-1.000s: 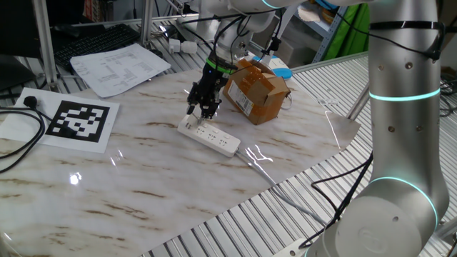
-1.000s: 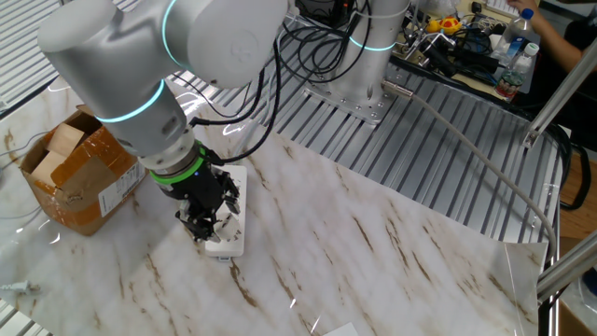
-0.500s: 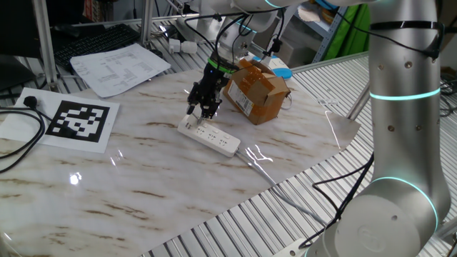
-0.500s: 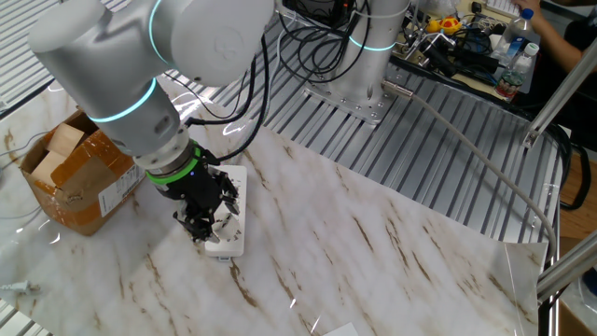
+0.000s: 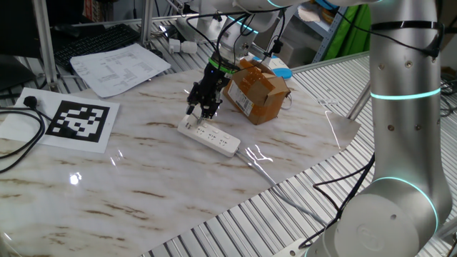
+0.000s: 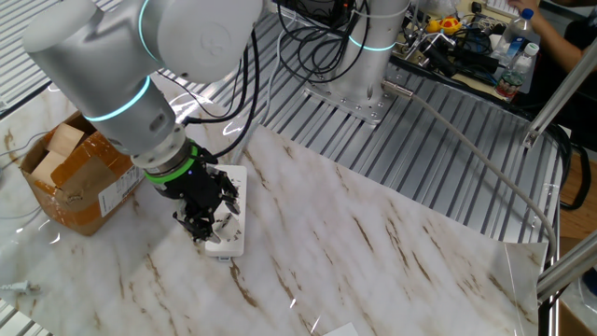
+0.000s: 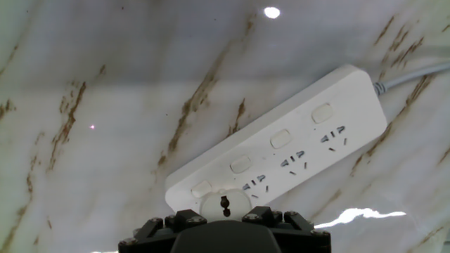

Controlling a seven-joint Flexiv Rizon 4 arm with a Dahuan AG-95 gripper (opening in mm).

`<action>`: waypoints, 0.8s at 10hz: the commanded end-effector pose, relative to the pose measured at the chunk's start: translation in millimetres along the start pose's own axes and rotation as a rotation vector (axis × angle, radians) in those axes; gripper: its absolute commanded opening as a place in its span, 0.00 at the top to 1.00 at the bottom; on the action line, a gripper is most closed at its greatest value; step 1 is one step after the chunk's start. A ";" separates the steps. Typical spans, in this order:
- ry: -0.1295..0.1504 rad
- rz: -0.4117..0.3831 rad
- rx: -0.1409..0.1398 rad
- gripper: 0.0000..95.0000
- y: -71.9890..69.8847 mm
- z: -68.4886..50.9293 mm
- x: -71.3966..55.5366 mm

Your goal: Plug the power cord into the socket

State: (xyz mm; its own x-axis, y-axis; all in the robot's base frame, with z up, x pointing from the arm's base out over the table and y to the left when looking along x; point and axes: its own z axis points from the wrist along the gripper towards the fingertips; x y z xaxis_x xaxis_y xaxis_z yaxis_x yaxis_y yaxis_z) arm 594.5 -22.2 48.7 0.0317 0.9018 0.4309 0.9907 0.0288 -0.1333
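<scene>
The plug [image 7: 225, 204] sits on the strip's [image 7: 295, 140] end outlet, unmoved for the past second; the gripper [image 7: 225, 216] pinches it, seemingly pressing home.

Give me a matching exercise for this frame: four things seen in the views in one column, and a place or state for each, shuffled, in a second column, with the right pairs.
Things:
1. power cord plug
2. power strip
3. cardboard box
4. hand

Places or states:
A. lying flat on the marble table, its pale cable running off one end
B. brown, flaps open, standing beside the strip
C. small, white and roundish, between the fingers at the strip's end outlet
D. tilted down over one end of the strip

Pairs: 1-C, 2-A, 3-B, 4-D
</scene>
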 end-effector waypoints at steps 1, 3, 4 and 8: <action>0.015 0.001 0.001 0.60 -0.5 0.0 0.7; 0.020 0.001 0.000 0.60 -1.2 0.3 2.3; 0.021 0.003 0.000 0.60 -1.8 0.9 3.6; 0.004 -0.020 -0.039 1.00 -3.1 1.3 6.4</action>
State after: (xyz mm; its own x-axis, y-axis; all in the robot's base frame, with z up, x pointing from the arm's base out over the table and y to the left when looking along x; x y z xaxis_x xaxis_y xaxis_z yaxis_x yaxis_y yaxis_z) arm 591.9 -15.2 50.6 0.0071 0.8966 0.4427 0.9954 0.0360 -0.0891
